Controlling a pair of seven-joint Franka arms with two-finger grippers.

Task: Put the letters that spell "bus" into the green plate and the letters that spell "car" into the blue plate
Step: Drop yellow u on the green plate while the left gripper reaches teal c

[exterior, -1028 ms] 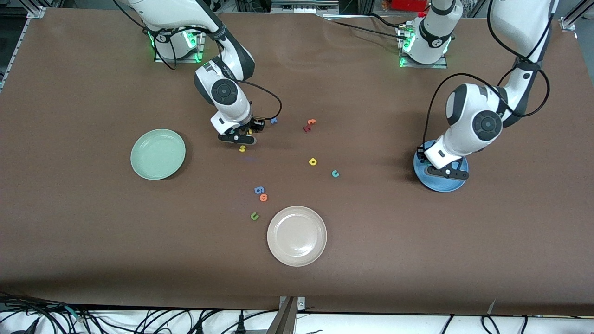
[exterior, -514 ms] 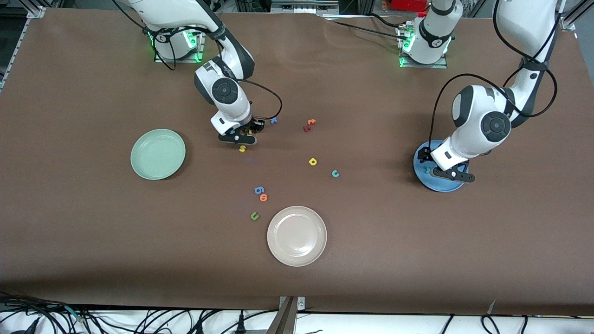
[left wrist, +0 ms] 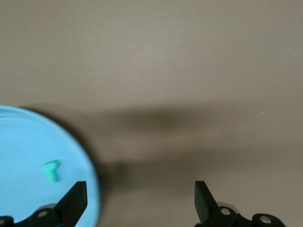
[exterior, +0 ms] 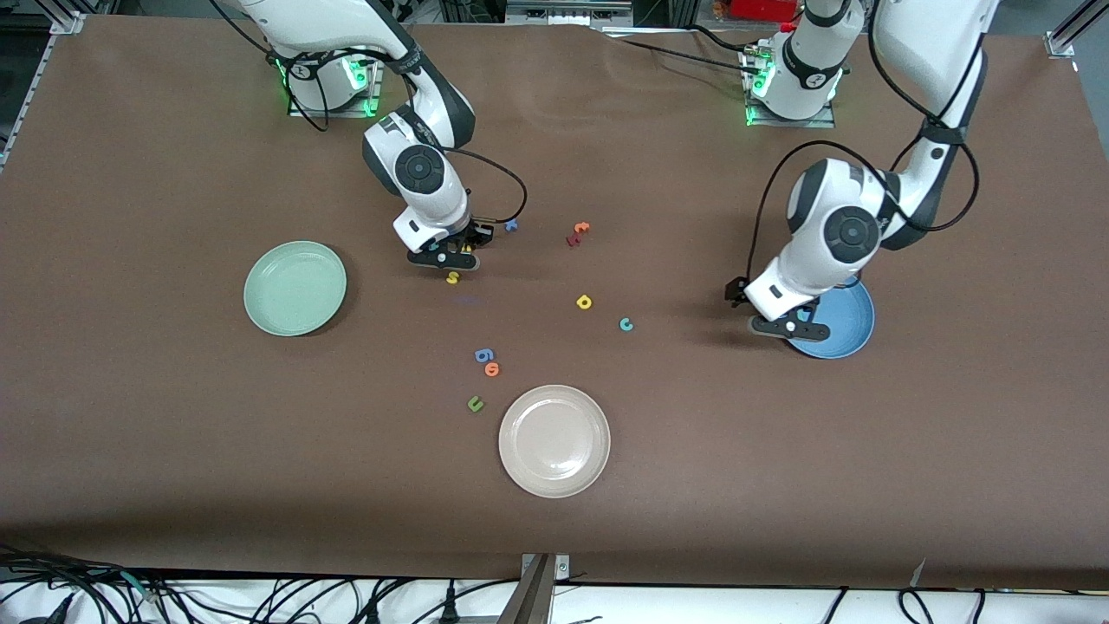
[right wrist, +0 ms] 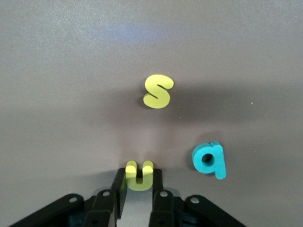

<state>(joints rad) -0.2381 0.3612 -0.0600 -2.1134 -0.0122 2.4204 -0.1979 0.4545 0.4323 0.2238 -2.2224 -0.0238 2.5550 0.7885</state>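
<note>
Pinching yellow "u" [right wrist: 139,175] in right hand [right wrist: 139,182], "s" [right wrist: 158,91] and teal "b" [right wrist: 210,160] beside, left hand [left wrist: 140,198] spread at blue plate [left wrist: 28,142] rim.

Surface [exterior: 173,433]: plain brown. Green plate [exterior: 295,288]: pale mint. Blue plate [exterior: 845,334]: medium blue, carrying a teal "r" [left wrist: 51,170]. Third plate [exterior: 554,440]: beige. Yellow "u" [right wrist: 139,175], yellow "s" [right wrist: 158,91], teal "b" [right wrist: 209,160]. Tool fingers [left wrist: 73,203]: black.

1. The counter [exterior: 173,433] has a matt brown covering, cloth-like.
2. The yellow "u" [right wrist: 139,175], yellow "s" [right wrist: 158,91] and teal "b" [right wrist: 210,160] look like soft matt foam.
3. The blue plate [exterior: 845,334] is smooth, slightly glossy.
</note>
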